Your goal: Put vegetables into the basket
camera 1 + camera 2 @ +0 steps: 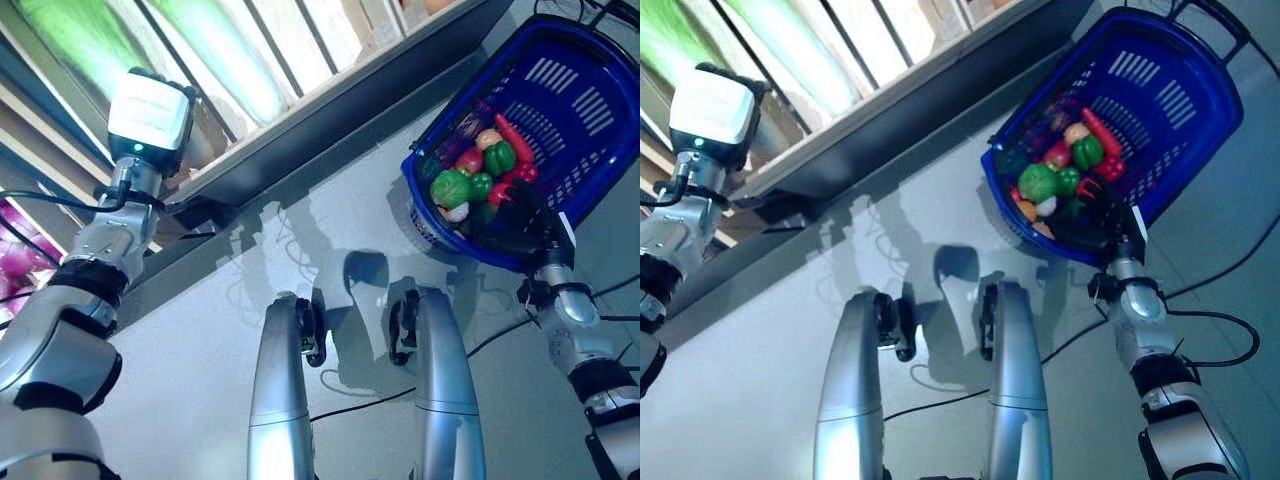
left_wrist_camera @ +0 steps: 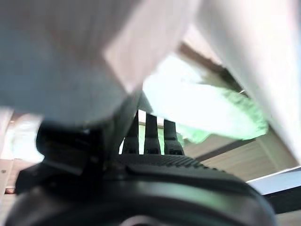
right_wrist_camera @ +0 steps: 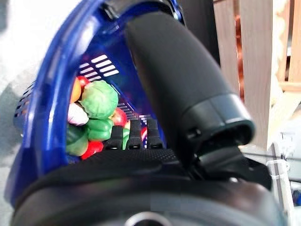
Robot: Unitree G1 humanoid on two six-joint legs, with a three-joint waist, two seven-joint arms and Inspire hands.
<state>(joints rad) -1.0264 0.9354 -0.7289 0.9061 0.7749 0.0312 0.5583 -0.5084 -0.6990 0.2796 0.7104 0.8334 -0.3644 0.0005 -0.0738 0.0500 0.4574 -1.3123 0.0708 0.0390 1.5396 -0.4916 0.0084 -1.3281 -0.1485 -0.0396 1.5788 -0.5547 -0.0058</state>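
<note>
The blue plastic basket point(image 1: 575, 95) stands on the grey floor at the right, by the stand's foot. In it lie a round green vegetable point(image 1: 452, 187), a green pepper point(image 1: 500, 157), a long red chili point(image 1: 514, 138) and other red and orange pieces. My right hand point(image 1: 522, 218) is at the basket's near rim; in the right wrist view its fingers point(image 3: 134, 134) reach straight into the basket over the vegetables, holding nothing. My left hand point(image 2: 150, 162) reaches into the stand's shelf with straight fingers point(image 2: 151, 136), right beside a long pale green vegetable point(image 2: 207, 108), and holds nothing.
The wooden vegetable stand point(image 1: 300, 40) runs along the top left, with a dark base ledge point(image 1: 330, 120) above the floor. The grey floor point(image 1: 300, 240) lies between the stand and the basket.
</note>
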